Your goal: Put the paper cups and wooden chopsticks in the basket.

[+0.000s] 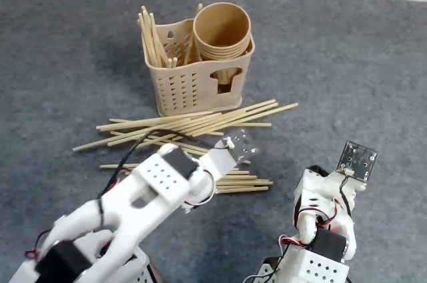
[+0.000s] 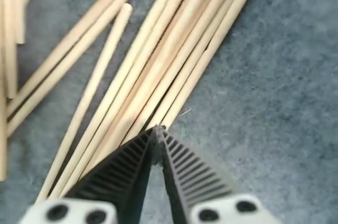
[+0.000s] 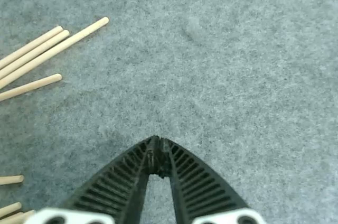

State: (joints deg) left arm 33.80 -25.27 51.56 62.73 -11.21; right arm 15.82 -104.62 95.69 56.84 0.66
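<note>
Your left gripper (image 2: 157, 132), fingers (image 2: 127, 171) closed empty over centre-frame chopsticks (image 2: 174, 65), may scatter them if lowered; right gripper (image 3: 157, 142) likewise closed, empty.

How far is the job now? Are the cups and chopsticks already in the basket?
Done: the cups sit stacked in the basket, with a few chopsticks in its other compartment. In hand: nothing; the left gripper is shut, tips at the ends of the loose chopsticks, and the right gripper is shut over bare table. Left: those many loose chopsticks, lying in front of the basket.
</note>
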